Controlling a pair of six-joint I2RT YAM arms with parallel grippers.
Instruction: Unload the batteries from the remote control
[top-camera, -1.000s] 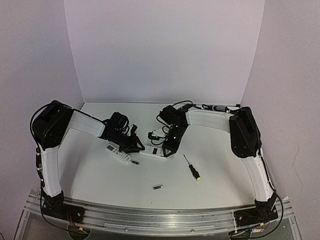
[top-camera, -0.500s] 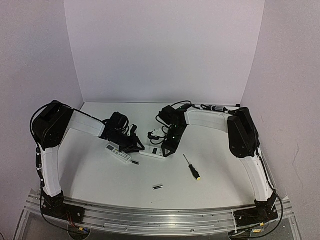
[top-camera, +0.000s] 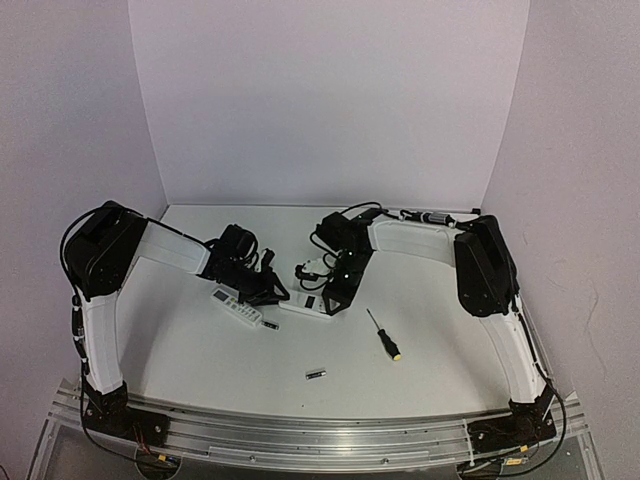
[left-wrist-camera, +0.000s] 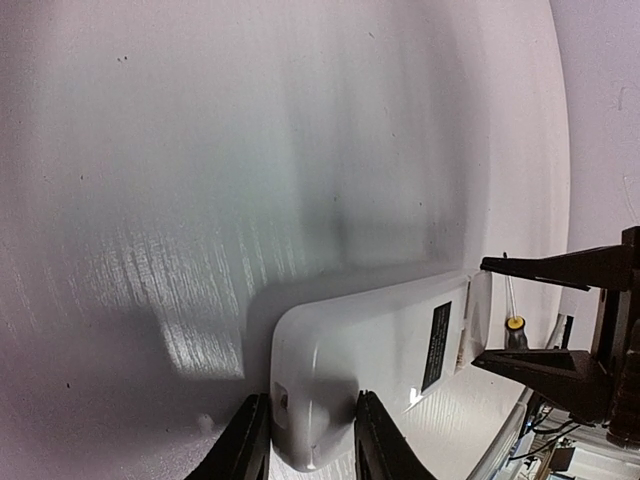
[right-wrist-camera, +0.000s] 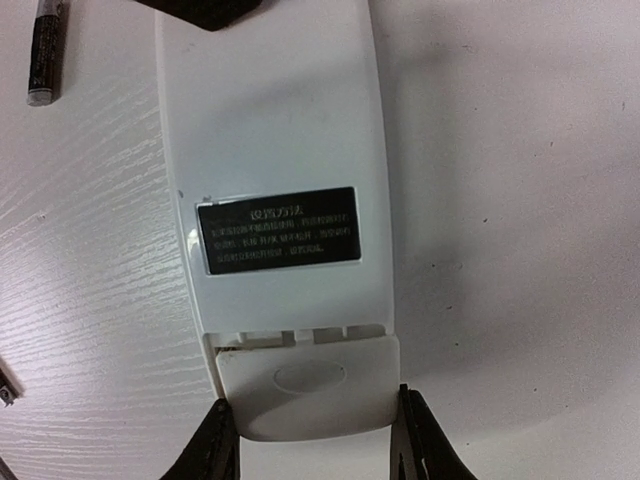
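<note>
Spanning the middle of the white worktop (top-camera: 190, 350) in the top view, a remote control (top-camera: 306, 307) lies with the left tool (top-camera: 272, 293) at one end and the right tool (top-camera: 333, 300) at the other. Bare surface runs to the back edge and toward both near corners. A second remote (top-camera: 236, 306) sits just to its left with one battery (top-camera: 270, 325) beside it. A second battery (top-camera: 316, 374) lies closer to the near edge, and a screwdriver (top-camera: 383, 335) lies toward the right edge. The left wrist view shows the left tool (left-wrist-camera: 310, 440) clenched across the remote control's smooth, rounded plastic end, with faintly grained worktop open beyond. The right wrist view shows the right tool (right-wrist-camera: 315, 445) grasping the remote control (right-wrist-camera: 280, 130) at the sides of its flat cover (right-wrist-camera: 310, 385), which has an oval dimple and sits below a black label (right-wrist-camera: 282, 230); a dark battery (right-wrist-camera: 45, 50) lies alongside.
</note>
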